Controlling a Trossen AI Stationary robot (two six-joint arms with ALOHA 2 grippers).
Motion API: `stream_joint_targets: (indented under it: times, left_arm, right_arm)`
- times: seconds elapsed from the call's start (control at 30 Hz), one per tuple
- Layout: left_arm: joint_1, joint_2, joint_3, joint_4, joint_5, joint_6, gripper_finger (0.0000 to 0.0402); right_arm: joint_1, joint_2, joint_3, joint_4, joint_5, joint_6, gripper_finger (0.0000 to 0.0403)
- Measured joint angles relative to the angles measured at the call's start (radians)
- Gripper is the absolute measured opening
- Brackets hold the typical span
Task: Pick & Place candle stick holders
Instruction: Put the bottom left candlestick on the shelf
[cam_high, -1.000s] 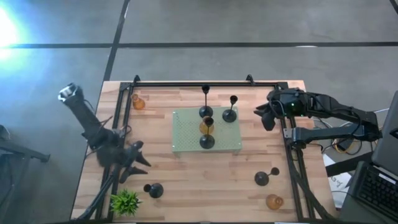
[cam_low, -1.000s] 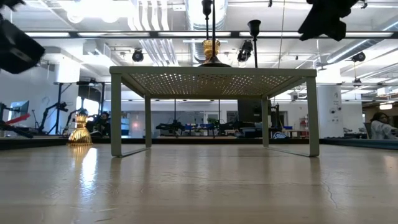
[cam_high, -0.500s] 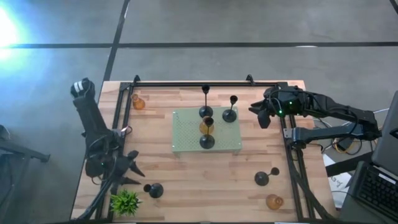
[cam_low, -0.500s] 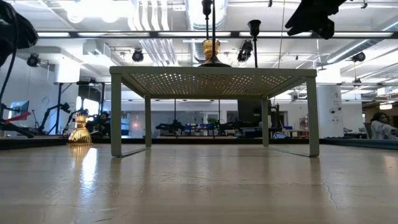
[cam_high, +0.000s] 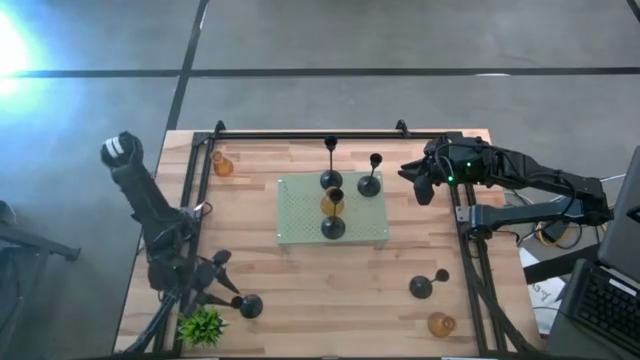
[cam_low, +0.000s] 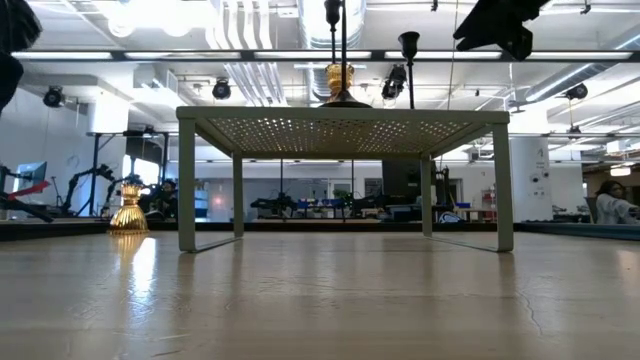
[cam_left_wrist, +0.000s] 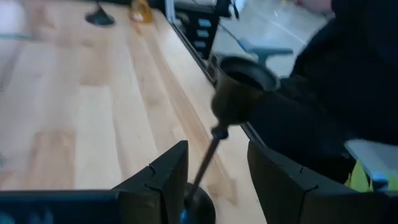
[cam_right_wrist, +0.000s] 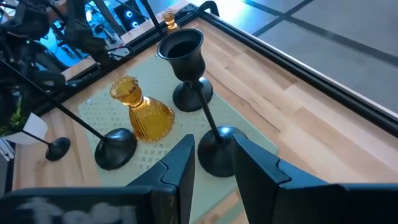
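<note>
The wooden table (cam_high: 300, 280) carries a pale green perforated stand (cam_high: 365, 232) holding three black candle stick holders (cam_high: 333, 227) and one amber holder (cam_right_wrist: 142, 109), whose ribbed glass the right wrist view shows best. The left gripper (cam_high: 222, 285) hovers near the table's front left corner, fingers (cam_left_wrist: 163, 177) spread either side of a black holder's stem (cam_left_wrist: 205, 165). The right gripper (cam_high: 421, 183) hangs beside the stand, fingers (cam_right_wrist: 180, 163) spread, holding nothing.

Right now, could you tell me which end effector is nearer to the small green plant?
Left. The left end effector sits just beside the green plant at the table's near-left corner; the right end effector is far across, past the mat.
</note>
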Motion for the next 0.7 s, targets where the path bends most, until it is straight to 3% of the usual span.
stream_joint_targets:
  times: [0.43,0.7]
  left_arm:
    - [0.132,0.149,0.033,0.121,0.174,0.041,0.0170]
    - [0.160,0.179,0.033,0.132,0.197,0.043,0.0167]
  right_arm:
    - [0.000,0.000,0.000,0.000,0.000,-0.010,0.0098]
    - [0.000,-0.001,0.000,0.000,0.000,-0.010,0.0098]
